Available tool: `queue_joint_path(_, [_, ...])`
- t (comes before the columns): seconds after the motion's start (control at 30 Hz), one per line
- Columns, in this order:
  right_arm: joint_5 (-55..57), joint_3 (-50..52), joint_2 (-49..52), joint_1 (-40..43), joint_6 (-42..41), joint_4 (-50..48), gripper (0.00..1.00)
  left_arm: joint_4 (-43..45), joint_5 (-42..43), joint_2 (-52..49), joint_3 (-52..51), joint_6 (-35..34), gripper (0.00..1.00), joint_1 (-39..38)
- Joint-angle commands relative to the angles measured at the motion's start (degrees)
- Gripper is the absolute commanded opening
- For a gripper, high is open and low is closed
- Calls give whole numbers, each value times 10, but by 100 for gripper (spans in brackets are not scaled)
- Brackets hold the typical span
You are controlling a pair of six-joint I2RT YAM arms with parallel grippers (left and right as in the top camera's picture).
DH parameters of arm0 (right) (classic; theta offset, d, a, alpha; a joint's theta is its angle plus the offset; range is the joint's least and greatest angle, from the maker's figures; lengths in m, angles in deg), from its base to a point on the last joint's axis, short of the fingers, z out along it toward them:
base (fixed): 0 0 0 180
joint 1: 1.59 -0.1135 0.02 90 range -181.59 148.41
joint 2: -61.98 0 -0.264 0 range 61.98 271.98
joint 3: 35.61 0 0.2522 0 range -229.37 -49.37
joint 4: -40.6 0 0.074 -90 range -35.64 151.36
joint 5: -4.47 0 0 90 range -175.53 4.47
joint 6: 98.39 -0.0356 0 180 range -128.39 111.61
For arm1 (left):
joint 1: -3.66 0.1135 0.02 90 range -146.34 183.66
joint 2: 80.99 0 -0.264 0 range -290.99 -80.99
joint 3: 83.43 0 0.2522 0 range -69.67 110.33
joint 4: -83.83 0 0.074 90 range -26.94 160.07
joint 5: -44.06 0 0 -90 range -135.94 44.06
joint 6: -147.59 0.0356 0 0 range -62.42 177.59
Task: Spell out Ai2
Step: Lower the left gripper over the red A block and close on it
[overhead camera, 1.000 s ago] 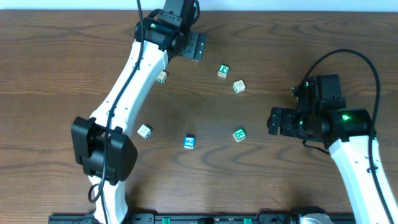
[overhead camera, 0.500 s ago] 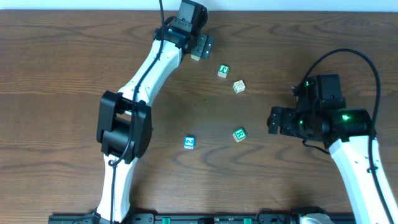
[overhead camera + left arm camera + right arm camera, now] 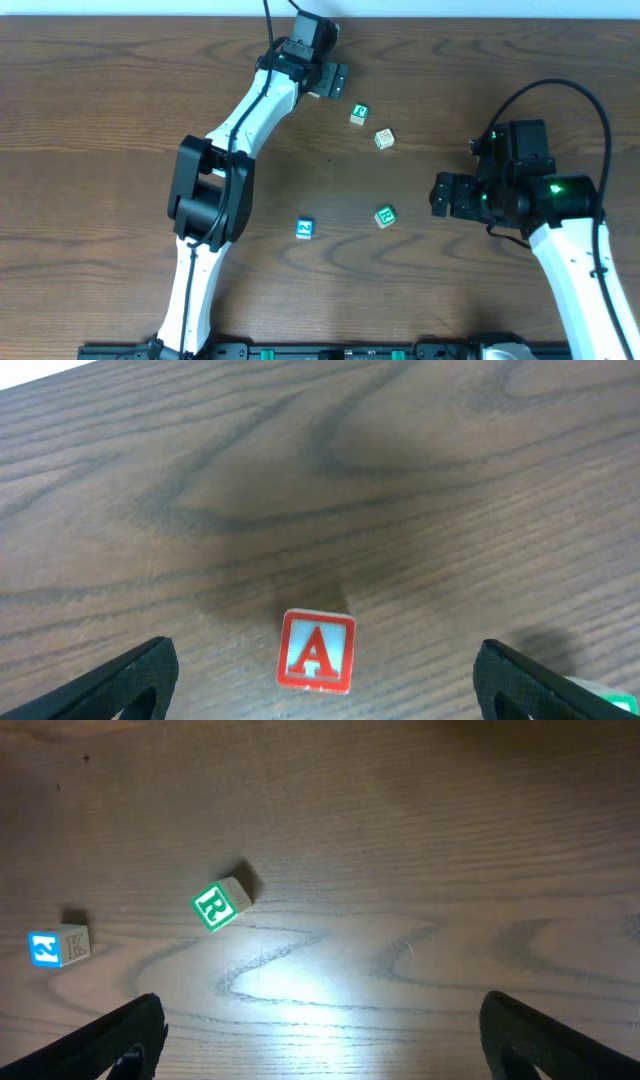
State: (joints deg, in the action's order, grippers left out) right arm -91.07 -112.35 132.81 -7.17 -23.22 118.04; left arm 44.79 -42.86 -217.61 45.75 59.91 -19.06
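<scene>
The wood-grain counter (image 3: 100,120) carries everything. The left arm (image 3: 250,110) stretches to the far edge, and the right arm (image 3: 570,250) sits off to the right.

From overhead the left pincer (image 3: 328,80) mostly hides what's under it. Its wrist cam shows the red "A" cube (image 3: 317,650) flat on the counter between wide-open fingers, touching neither.

The right pincer (image 3: 437,195) is spread wide too and holds nothing. The green "R" cube (image 3: 385,215) lies near it, and the blue "2" cube (image 3: 306,228) sits mid-counter beyond that, well apart from both pincers.
</scene>
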Motion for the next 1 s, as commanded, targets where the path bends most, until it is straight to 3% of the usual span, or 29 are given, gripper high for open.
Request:
queue_joint_path(0.0, [11,0,-3,-5,1,2,99,8,8,-28,11,-9,95,-1])
queue_joint_path(0.4, [19,2,-3,-5,1,2,99,20,10,-56,11,-16,100,-1])
queue_joint_path(0.5, [24,2,-3,-5,1,2,99,26,10,-56,11,-21,84,-1])
queue_joint_path(0.6, [24,2,-3,-5,1,2,99,31,10,-56,11,-28,76,-1])
queue_joint_path(0.97, [23,2,-3,-5,1,2,99,17,7,-57,10,-38,80,-1])
